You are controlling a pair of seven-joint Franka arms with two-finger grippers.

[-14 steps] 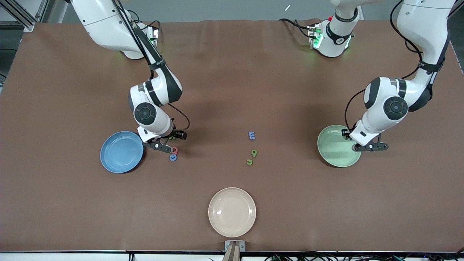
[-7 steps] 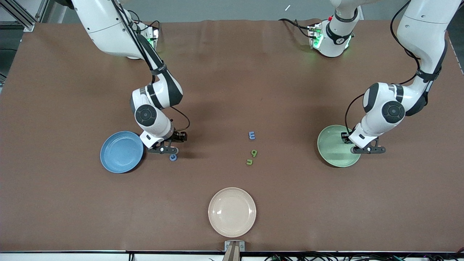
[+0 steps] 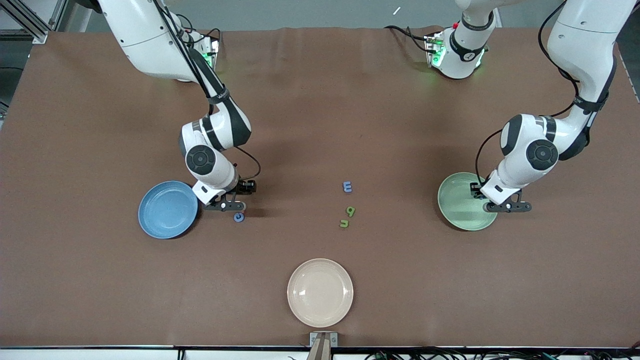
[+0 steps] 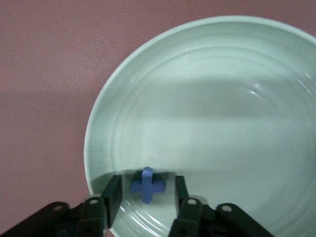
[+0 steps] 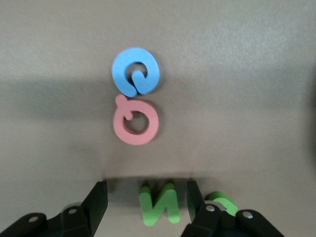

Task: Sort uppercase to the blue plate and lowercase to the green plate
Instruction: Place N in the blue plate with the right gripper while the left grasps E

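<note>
My right gripper [image 3: 230, 205] is low on the table beside the blue plate [image 3: 168, 209]. It is open, with the green N [image 5: 159, 202] lying between its fingers, untouched. The green B [image 5: 222, 199] peeks out beside one finger. The red-pink Q [image 5: 136, 123] and the blue C-like ring [image 5: 136, 77] lie touching each other just past the N; the ring also shows in the front view [image 3: 239, 216]. My left gripper [image 3: 504, 206] is open over the green plate [image 3: 462, 200], and the blue x [image 4: 148, 185] lies in the plate [image 4: 222, 98] between its fingers. The blue m [image 3: 347, 187], green q [image 3: 351, 211] and green u [image 3: 344, 223] lie mid-table.
A cream plate [image 3: 320, 292] sits near the table's front edge, nearer to the front camera than the three lowercase letters. The blue plate holds nothing that I can see.
My right gripper has come down over the letter cluster and now hides the red-pink Q in the front view. My left gripper has drawn slightly inward over the green plate.
</note>
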